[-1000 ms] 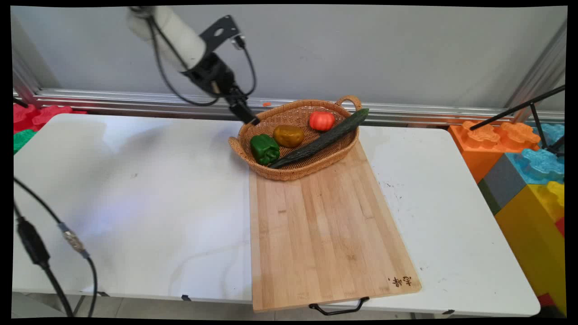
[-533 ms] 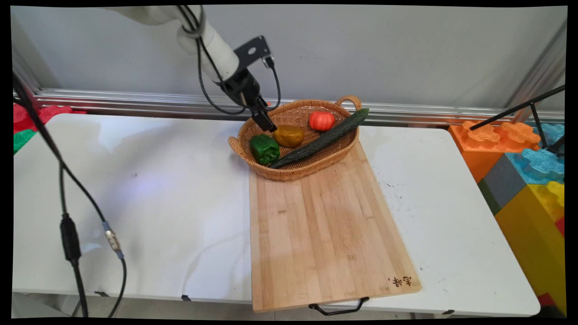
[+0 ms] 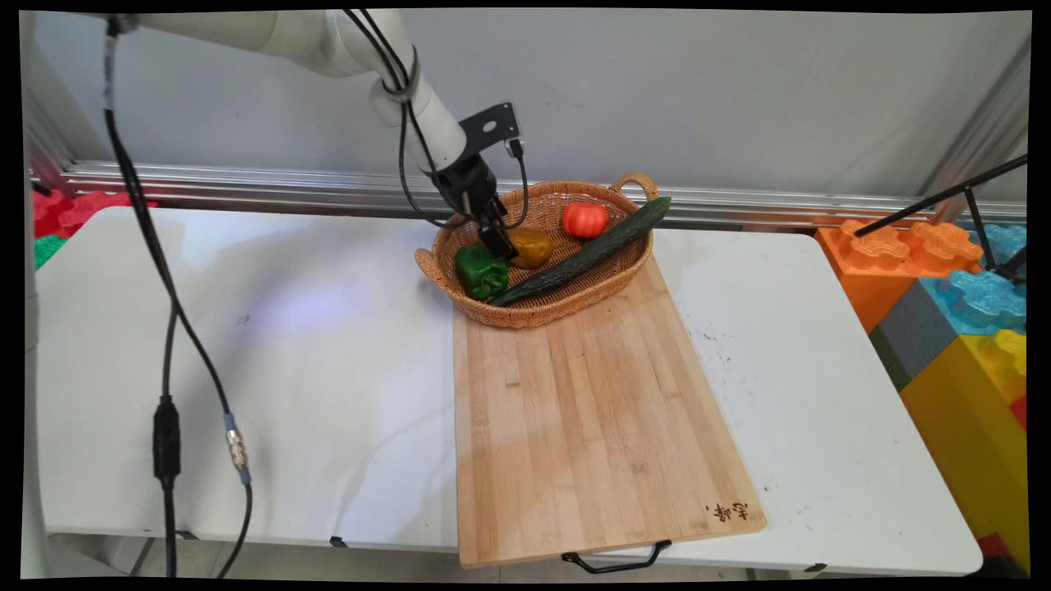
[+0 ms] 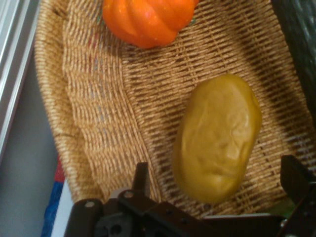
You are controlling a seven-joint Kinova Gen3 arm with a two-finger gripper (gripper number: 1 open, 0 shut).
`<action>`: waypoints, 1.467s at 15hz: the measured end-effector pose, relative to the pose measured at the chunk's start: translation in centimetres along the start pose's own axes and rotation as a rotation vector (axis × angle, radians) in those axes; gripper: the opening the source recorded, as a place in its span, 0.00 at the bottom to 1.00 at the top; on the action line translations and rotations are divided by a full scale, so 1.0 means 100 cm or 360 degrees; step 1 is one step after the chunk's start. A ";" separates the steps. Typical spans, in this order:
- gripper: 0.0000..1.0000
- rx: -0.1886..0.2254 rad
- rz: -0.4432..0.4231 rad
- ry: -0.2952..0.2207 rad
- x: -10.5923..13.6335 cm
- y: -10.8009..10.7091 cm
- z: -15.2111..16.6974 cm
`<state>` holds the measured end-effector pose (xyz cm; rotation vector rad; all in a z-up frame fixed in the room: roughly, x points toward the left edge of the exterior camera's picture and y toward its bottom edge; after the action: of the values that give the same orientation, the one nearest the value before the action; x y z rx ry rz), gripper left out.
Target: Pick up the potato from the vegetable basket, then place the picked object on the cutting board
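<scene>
A wicker basket at the far end of the wooden cutting board holds a yellow-brown potato, a green bell pepper, a small orange pumpkin and a long dark cucumber. My gripper is down inside the basket, between the pepper and the potato's left end. In the hand view the gripper is open, its fingers standing on either side of the potato without touching it. The pumpkin lies beyond the potato on the basket's weave.
The white table extends left of the board. Black cables hang over the table's left part. Coloured foam blocks and a black stand sit off the right edge. A metal rail runs along the wall.
The arm has swung right and downward, bringing the gripper from outside the basket's left rim to low inside it at the potato. The hanging cables shifted right.
</scene>
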<state>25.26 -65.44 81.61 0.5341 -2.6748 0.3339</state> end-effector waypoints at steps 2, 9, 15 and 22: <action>1.00 -0.0020 0.0011 -0.0001 0.000 -0.002 0.008; 0.00 -0.0074 0.0047 0.0037 0.004 -0.008 0.028; 0.00 -0.0053 -0.0021 0.0136 0.002 -0.006 0.017; 0.00 0.0048 -0.0066 0.0286 0.019 0.032 -0.050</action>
<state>24.00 -61.67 86.40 0.5407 -2.4860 0.3919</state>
